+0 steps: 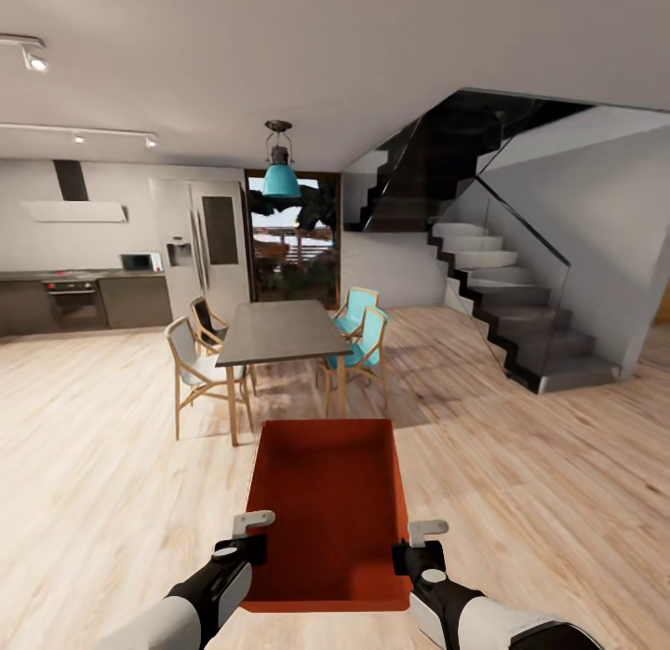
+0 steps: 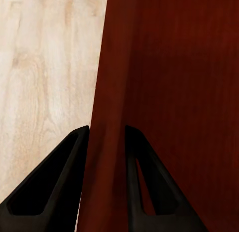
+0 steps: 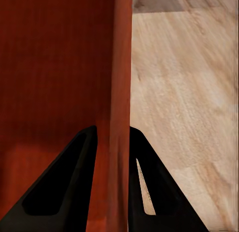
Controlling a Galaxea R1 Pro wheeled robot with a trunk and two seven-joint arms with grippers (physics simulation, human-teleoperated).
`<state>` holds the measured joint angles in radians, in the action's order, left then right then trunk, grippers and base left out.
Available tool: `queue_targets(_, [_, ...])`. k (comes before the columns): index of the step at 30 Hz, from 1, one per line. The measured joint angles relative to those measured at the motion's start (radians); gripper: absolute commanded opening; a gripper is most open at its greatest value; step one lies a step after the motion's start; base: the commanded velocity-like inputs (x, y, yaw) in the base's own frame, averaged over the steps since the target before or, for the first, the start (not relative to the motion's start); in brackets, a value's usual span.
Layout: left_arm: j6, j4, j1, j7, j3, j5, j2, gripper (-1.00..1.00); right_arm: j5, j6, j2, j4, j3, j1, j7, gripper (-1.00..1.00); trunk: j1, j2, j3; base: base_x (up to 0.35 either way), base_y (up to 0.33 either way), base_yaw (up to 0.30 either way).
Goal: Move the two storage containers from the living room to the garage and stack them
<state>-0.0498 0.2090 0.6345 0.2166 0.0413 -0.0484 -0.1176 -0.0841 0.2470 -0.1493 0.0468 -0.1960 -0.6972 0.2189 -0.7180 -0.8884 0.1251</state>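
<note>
The left tool (image 1: 244, 538) is clamped on the left long wall of an orange-red storage container (image 1: 330, 510), one finger (image 2: 50, 187) outside the thin wall and the other inside it, as the left wrist view shows. The right tool (image 1: 419, 546) pinches the opposite long wall the same way, with its fingers (image 3: 59, 187) either side of the wall in the right wrist view. Between the two arms the open-topped bin is carried level above the light wood plank floor (image 1: 84, 501), its flat bottom bare and its far short wall pointing away from the robot. Just beyond that far end stands a dining table (image 1: 279, 331) with a grey top and wooden legs, a pale chair and a black one on its left and two turquoise chairs (image 1: 365, 338) on its right. A teal pendant lamp (image 1: 280, 175) hangs over it. Further back on the left run dark kitchen cabinets with an oven (image 1: 74, 304), a microwave (image 1: 140, 262) and a tall fridge (image 1: 200, 250). Behind the table is a glazed door (image 1: 293, 250), and to the right a glass-sided staircase (image 1: 502, 296) climbs the wall.
</note>
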Motion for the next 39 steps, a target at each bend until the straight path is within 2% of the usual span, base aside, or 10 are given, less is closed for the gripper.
queue_targets(13, [0.007,0.018,0.0,0.003,0.003,0.003,-0.003,-1.0,0.003,0.002,0.004,-0.022,-0.004,-0.001,-0.001,-1.0,0.0,0.0,-0.007,0.0,0.0,-0.282])
queue_targets(19, [0.046,0.016,0.0,0.004,0.004,-0.013,-0.007,-1.0,0.009,0.003,0.012,-0.058,-0.026,0.0,-0.002,-1.0,0.0,0.0,-0.011,0.0,0.0,-0.257])
queue_targets(39, [0.048,0.005,0.0,0.001,0.011,-0.002,-0.006,-1.0,0.011,0.002,0.01,-0.059,-0.021,0.009,0.002,-1.0,0.0,0.0,-0.022,0.0,0.0,-0.231])
